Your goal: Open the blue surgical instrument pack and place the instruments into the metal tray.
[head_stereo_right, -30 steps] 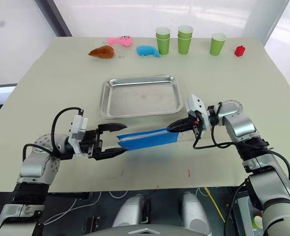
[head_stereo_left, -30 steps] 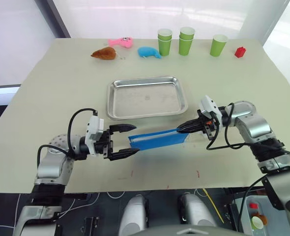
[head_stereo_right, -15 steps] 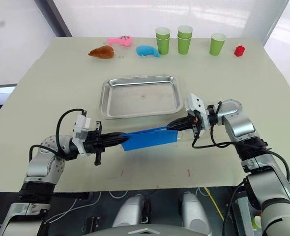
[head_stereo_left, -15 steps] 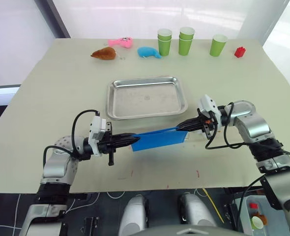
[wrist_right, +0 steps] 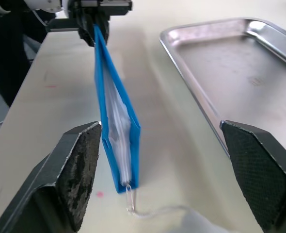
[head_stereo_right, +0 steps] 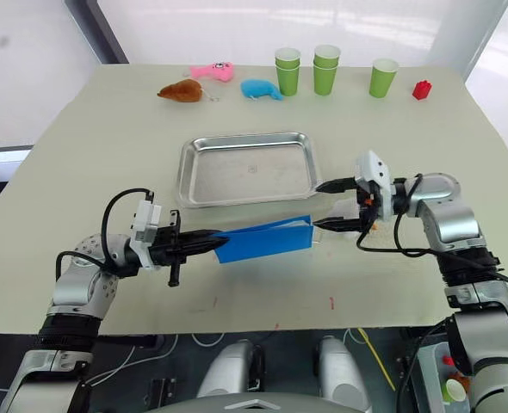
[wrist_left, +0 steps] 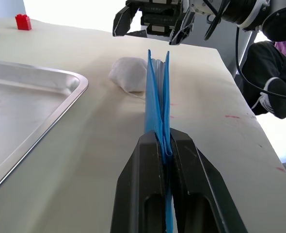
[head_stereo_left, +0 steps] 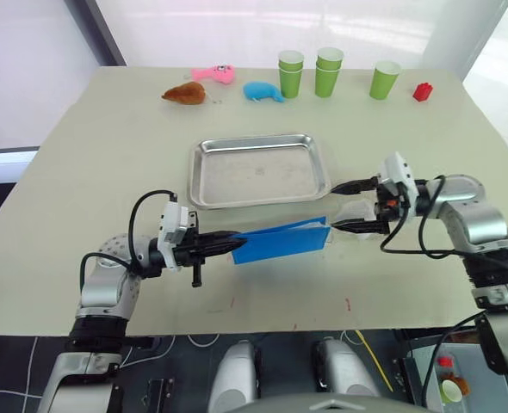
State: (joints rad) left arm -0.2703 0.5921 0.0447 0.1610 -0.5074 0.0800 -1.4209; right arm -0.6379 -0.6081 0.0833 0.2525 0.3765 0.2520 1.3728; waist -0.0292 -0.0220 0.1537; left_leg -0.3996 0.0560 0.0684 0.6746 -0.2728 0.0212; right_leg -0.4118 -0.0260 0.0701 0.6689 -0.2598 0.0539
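Big pale bench [head_stereo_left: 90, 163] carrying everything, with the metal tray [head_stereo_left: 258, 169] parked dead centre and bare inside, presumably waiting for the instruments.

Just in front of the tray: the blue surgical instrument pack [head_stereo_left: 281, 241], held up on edge rather than lying flat, fold side pinched hard in the left tool [head_stereo_left: 222, 243]. Probably held that way so the free end gapes a bit and the other arm can get at it. Pale lining showing between the two blue covers in the wrist views, plus a thin clear cord trailing off the far end toward a small crumpled white wad [wrist_left: 128, 74] on the bench near the tray's corner.

Right tool [head_stereo_left: 350, 206] spread wide, holding nothing, sitting just past the pack's free end beside the tray's right front corner. Looks to have just let go of the pack and to be backing off.

No instruments visible, likely tucked inside.

No readable print, logo or label on the pack or tray from these angles.
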